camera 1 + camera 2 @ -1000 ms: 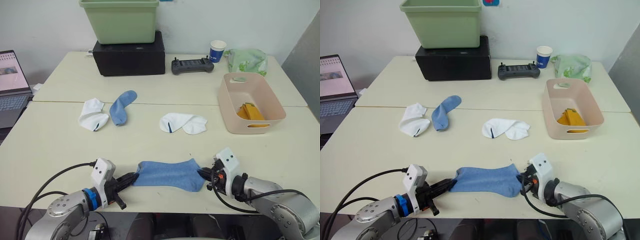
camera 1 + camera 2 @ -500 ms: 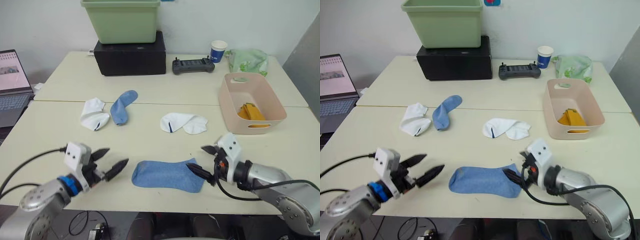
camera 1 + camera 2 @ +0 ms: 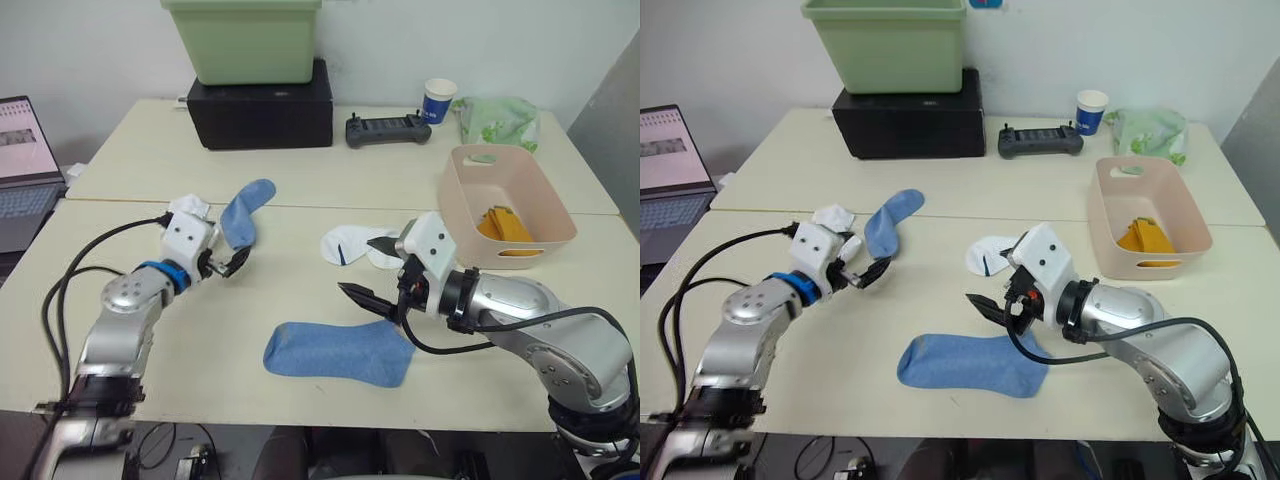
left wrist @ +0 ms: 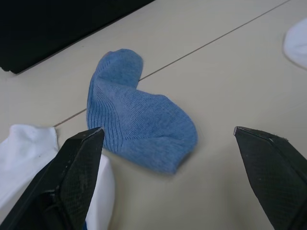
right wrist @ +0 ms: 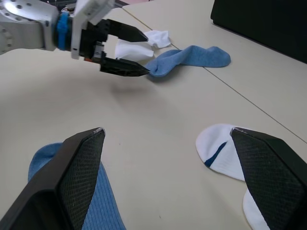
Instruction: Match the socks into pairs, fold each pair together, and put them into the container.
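One light blue sock (image 3: 338, 352) lies flat near the table's front edge, with nothing touching it. A second light blue sock (image 3: 247, 210) lies at the left beside a white sock (image 3: 188, 207). My left gripper (image 3: 233, 262) is open just in front of that blue sock (image 4: 139, 120), its heel end between the spread fingers. My right gripper (image 3: 365, 270) hangs open above the table between the flat blue sock and another white sock (image 3: 355, 243) in the middle. The pink container (image 3: 460, 215) stands at the right with mustard-orange socks (image 3: 500, 225) inside.
A green bin (image 3: 245, 40) sits on a black box (image 3: 262, 108) at the back. A black controller (image 3: 385, 130), a paper cup (image 3: 436, 100) and a pale green bag (image 3: 495, 120) are at the back right. A laptop (image 3: 20, 170) stands at the far left.
Both grippers opened and let go of the flat blue sock's ends. The left arm swung back and left to the other blue sock; the right arm lifted toward the middle white sock.
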Controlling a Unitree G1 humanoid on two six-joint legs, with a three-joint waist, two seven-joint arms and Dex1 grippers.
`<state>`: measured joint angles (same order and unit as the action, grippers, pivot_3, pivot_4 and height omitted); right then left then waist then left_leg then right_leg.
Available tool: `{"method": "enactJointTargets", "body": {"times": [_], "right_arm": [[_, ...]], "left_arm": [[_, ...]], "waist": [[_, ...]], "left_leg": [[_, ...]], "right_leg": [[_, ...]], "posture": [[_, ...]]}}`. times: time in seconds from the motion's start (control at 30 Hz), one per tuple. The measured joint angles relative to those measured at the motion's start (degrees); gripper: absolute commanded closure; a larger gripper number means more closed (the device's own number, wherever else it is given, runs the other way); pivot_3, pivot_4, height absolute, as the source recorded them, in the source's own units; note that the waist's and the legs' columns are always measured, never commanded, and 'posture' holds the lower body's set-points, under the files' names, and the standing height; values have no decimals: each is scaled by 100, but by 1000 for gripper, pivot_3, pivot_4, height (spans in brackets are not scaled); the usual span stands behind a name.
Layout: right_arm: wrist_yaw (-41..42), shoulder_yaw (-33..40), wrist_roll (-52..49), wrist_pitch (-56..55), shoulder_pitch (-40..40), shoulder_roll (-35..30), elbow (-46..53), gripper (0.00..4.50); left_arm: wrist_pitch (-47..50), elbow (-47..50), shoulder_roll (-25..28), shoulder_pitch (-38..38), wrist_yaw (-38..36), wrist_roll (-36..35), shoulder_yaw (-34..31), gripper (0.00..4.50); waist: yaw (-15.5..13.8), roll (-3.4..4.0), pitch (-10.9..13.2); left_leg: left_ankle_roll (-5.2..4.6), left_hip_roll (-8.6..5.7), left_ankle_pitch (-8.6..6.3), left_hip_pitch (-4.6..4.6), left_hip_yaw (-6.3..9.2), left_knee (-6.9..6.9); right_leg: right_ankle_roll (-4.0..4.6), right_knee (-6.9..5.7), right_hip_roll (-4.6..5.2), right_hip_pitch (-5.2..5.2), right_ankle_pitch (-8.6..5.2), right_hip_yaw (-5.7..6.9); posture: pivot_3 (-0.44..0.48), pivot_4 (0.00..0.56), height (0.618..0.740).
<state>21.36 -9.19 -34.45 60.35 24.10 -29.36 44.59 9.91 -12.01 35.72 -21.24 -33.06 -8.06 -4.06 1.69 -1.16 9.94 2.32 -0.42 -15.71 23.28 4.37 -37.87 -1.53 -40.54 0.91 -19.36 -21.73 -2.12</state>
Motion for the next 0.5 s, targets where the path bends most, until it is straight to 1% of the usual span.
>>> {"method": "enactJointTargets", "body": {"times": [0.07,0.17,0.2,0.33,0.5], "right_arm": [[-12,-23,9,0,-21,0,2,0],[-55,-59,41,4,-57,46,15,0],[-61,-65,41,8,-71,57,22,0],[-167,-24,-4,39,-156,137,28,0],[-258,126,-51,65,-170,142,28,0]], "left_arm": [[-254,-412,-67,-236,-41,203,207,8],[-383,-890,-140,-484,-40,479,466,630],[-387,-1017,-142,-554,-26,539,501,888],[-304,-1360,-181,-788,-5,593,486,2173],[-82,-1530,-354,-913,19,442,312,3781]], "waist": [[1,-1,1],[16,-3,1],[24,-3,2],[27,-3,1],[20,-4,1]], "left_leg": [[0,0,0,2,0,-1],[0,1,1,9,0,-2],[0,1,1,15,-1,-4],[0,2,1,17,0,-6],[2,1,3,18,0,-10]], "right_leg": [[0,-4,0,-3,0,-1],[0,-21,-1,-20,0,0],[0,-29,-1,-32,0,-1],[0,-34,-2,-34,0,1],[0,-34,-1,-33,0,0]], "posture": [[0,150,725],[0,150,725],[0,150,725],[0,150,725],[0,150,725]]}}
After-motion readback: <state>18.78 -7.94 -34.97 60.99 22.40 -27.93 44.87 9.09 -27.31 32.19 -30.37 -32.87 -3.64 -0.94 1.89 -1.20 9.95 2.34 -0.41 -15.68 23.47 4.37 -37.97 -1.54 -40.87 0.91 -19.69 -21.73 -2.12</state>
